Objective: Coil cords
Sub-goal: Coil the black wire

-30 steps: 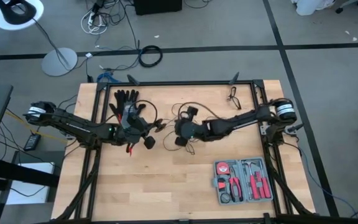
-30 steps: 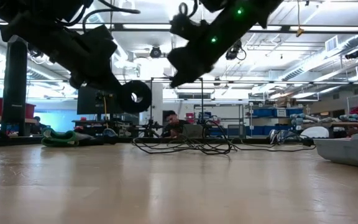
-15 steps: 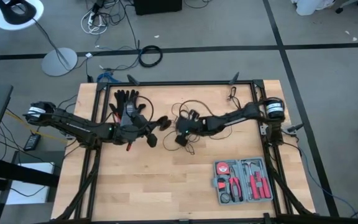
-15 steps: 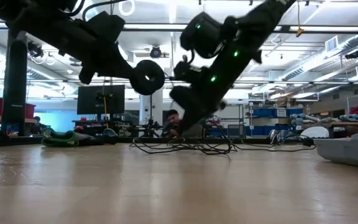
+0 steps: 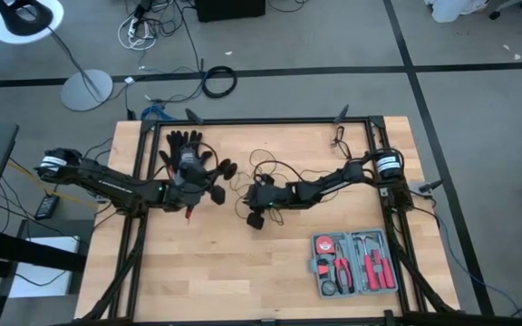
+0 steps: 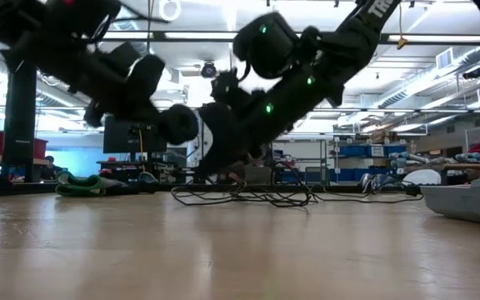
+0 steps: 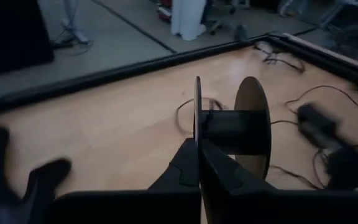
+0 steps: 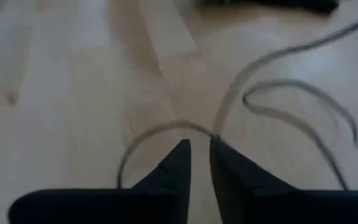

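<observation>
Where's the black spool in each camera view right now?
High: black spool left of table centre, beside the glove.
Low: spool upper left, above the table.
Left wrist: spool centre, in the left tool.
Right wrist: not in it.
Landmark: thin black cord, in all views.

Table [image 5: 243, 272]: we find it inside a frame, with both arms reaching toward its middle.
Left gripper [image 5: 208, 184]: left of centre, above the table, just below the glove [image 5: 184, 145].
Spool [image 7: 232, 130]: at the left gripper's tips.
Right gripper [image 5: 252, 215]: just right of the left gripper, low over the wire [image 5: 279, 167].
Wire: loose loops on the table's middle, toward its far edge.
Tool case [image 5: 354, 263]: on the table's near right corner.
</observation>
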